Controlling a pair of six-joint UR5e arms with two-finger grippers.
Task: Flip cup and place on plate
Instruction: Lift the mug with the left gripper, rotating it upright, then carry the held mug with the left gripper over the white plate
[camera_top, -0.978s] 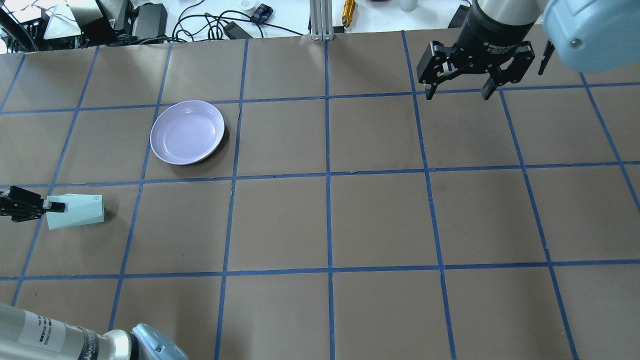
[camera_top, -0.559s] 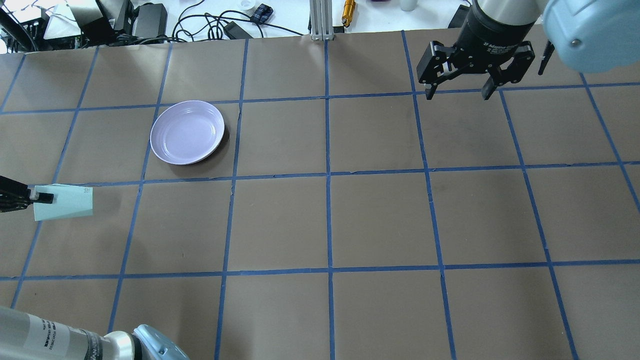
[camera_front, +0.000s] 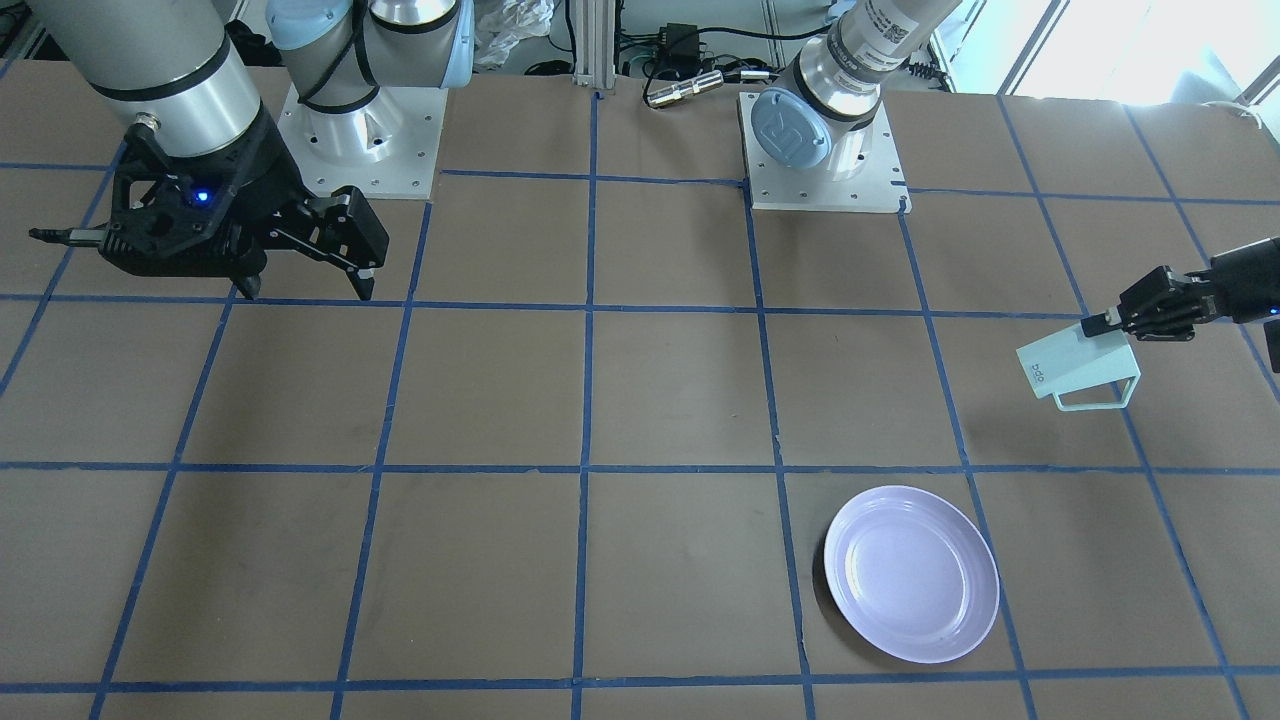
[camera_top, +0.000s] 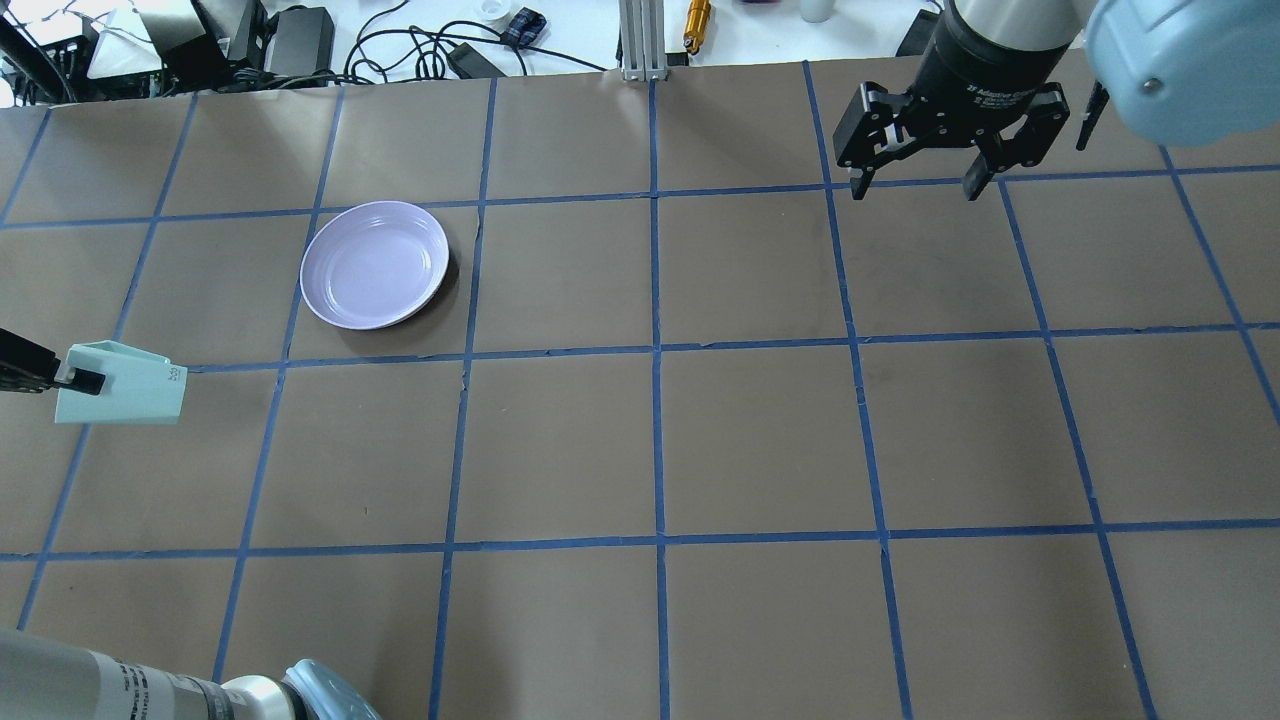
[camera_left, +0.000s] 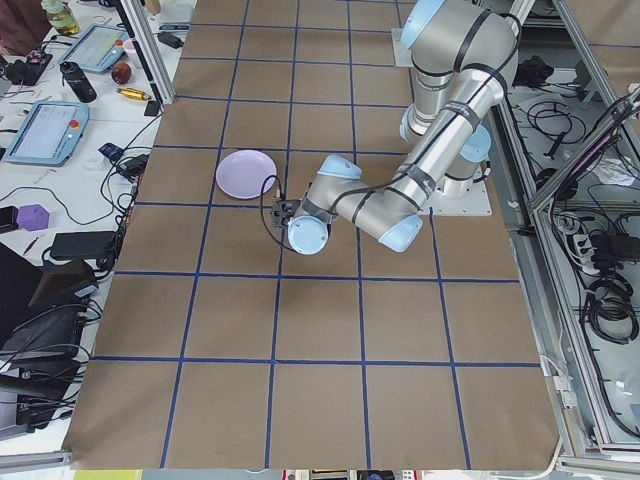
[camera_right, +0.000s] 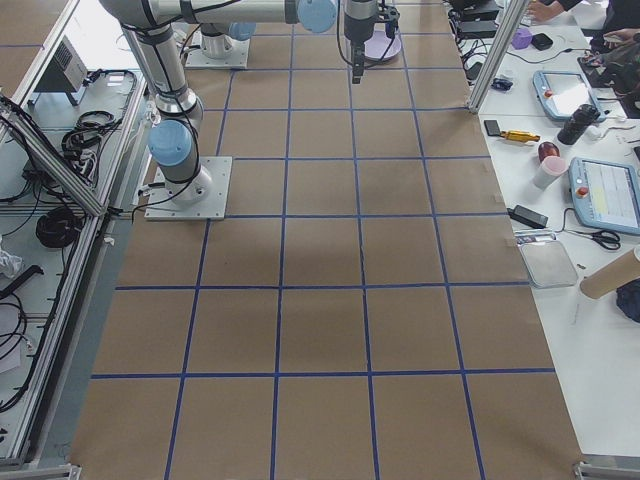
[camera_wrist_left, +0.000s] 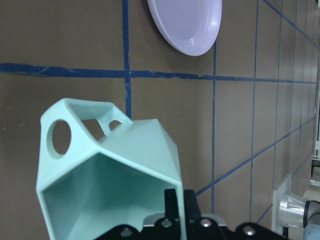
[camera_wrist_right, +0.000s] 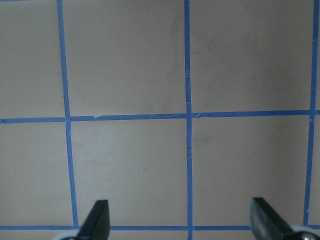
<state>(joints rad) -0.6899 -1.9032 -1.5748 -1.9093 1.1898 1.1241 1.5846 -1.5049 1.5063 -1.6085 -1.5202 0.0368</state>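
Note:
The mint-green faceted cup is held on its side above the table at the far left edge of the overhead view. Its lettered base points toward the table's middle and its handle sticks out sideways. My left gripper is shut on the cup's rim wall, one finger inside the mouth. The left wrist view shows the cup with its open teal inside close up. The lavender plate lies bare on the table, one grid square away from the cup. My right gripper hangs open and empty at the far right.
The table is brown paper with a blue tape grid. Cables, power bricks and small items lie past the far edge. An aluminium post stands at the far edge's middle. The arm bases sit at the robot's side.
My left gripper has lifted the cup higher above the table. The cup has rolled, so its handle now shows. The right arm has not moved.

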